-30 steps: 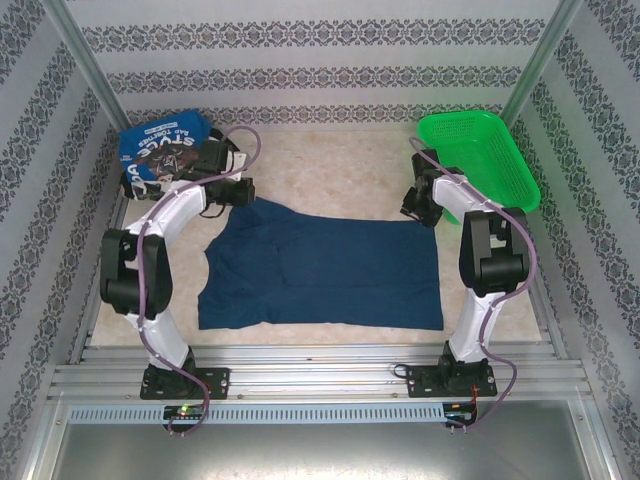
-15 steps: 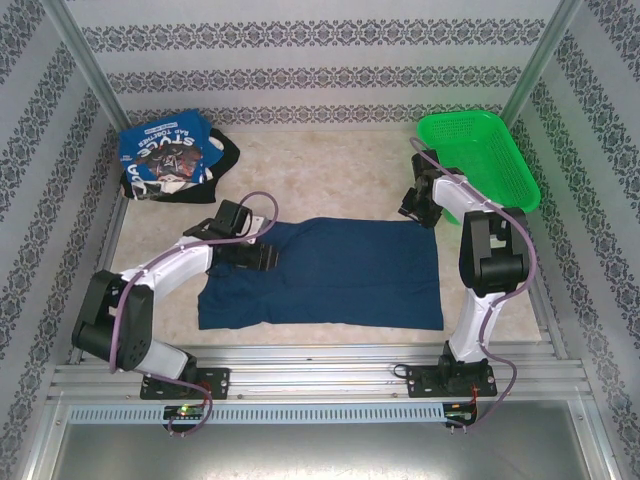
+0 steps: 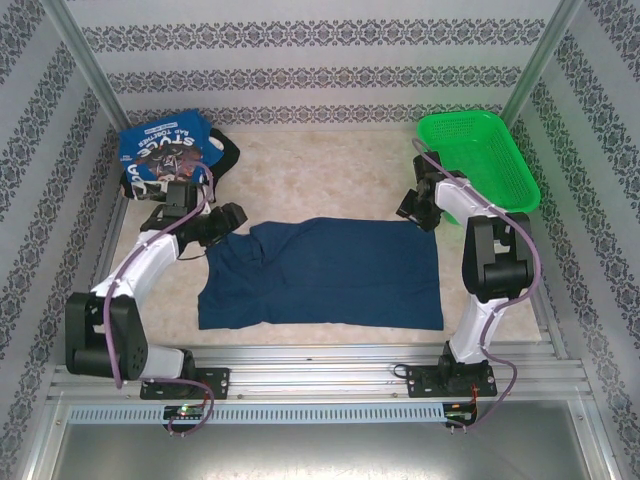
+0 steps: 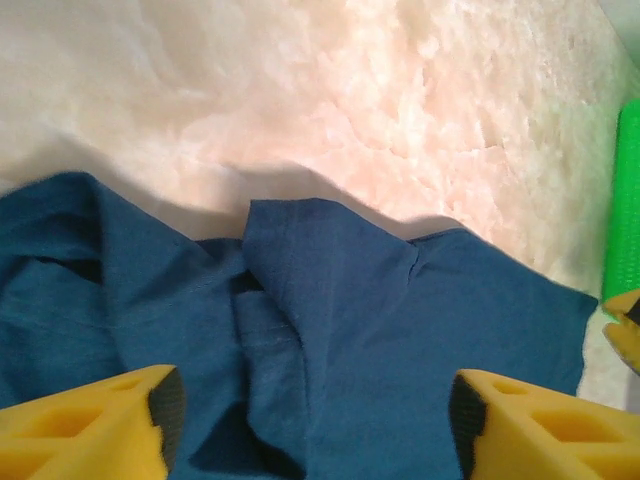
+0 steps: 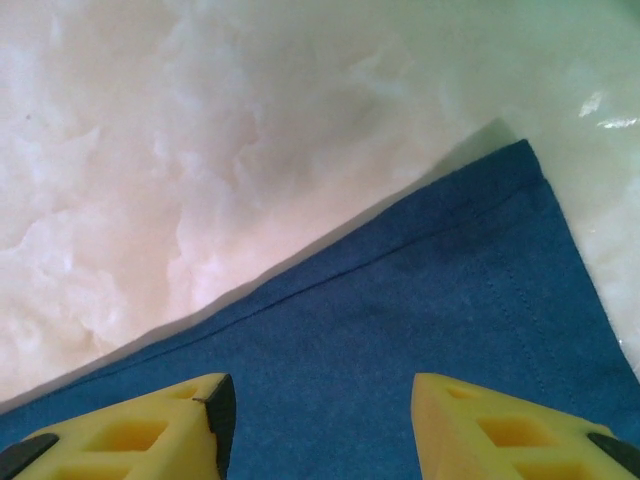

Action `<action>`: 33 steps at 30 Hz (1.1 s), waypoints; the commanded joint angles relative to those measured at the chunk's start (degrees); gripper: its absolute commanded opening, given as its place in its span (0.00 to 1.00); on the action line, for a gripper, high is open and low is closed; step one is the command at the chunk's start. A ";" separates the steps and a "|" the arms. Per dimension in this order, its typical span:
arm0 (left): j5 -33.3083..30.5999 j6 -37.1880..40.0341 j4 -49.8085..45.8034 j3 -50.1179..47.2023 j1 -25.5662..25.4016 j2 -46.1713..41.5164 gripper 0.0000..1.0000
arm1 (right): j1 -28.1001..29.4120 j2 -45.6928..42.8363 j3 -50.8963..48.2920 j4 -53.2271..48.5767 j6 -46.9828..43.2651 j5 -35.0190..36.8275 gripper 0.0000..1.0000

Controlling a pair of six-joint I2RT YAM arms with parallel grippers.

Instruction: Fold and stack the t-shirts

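Navy tee [image 3: 330, 275] lies spread mid-bench, long axis running L–R across the bench [image 3: 340, 170], near edge and R side flat. The far-L corner is rumpled, w/ a flap [image 3: 262, 240] doubled over onto the body. That corner is what the next move prob. turns on. L claw [image 3: 232, 220] sits just off it on the far-L side, so the tee lies to its R and toward the arm bases. In the L wrist view its fingers [image 4: 110, 420] stand wide apart either side of the flap, nothing held. R claw [image 3: 410, 208] is at the tee's far-R corner. In its wrist view the fingers [image 5: 150, 430] are apart over the hem, cloth flat beneath, no grip. Each arm is thus nearest its own far corner, and the L one is nearer the rumple by a lot. Judging by this, the flap needs flattening or re-gripping before any fold along the long axis. Blue lettered tee [image 3: 160, 150] is stacked far-L over the black tee [image 3: 226, 156], near the L claw but apart from it. Green basket [image 3: 480, 155] stands far-R, just beyond the R arm.
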 commanded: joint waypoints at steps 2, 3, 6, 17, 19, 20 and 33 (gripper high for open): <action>9.54 -9.91 8.63 -0.61 0.40 4.95 0.58 | 1.10 -2.91 -2.09 0.36 -0.70 -1.89 0.51; 10.43 -11.26 9.67 -0.96 0.40 5.60 0.56 | 1.15 -3.16 -2.41 0.31 -0.87 -1.98 0.51; 11.94 -13.36 9.58 -1.42 0.40 6.67 0.49 | 1.15 -3.92 -3.26 0.52 -1.40 -2.11 0.52; 8.44 -6.49 -7.89 6.65 -3.37 13.99 0.46 | 1.49 -4.84 -4.19 1.77 -3.07 -2.86 0.56; 7.17 -4.77 -10.48 8.50 -4.52 15.24 0.45 | 1.51 -4.97 -4.45 1.69 -3.17 -2.79 0.56; 6.24 -3.55 -12.26 9.48 -4.97 15.94 0.45 | 1.51 -5.06 -4.59 1.68 -3.23 -2.77 0.56; -2.53 4.57 -20.92 13.79 -8.48 21.58 0.37 | 1.08 -5.33 -5.39 2.17 -3.14 -2.86 0.56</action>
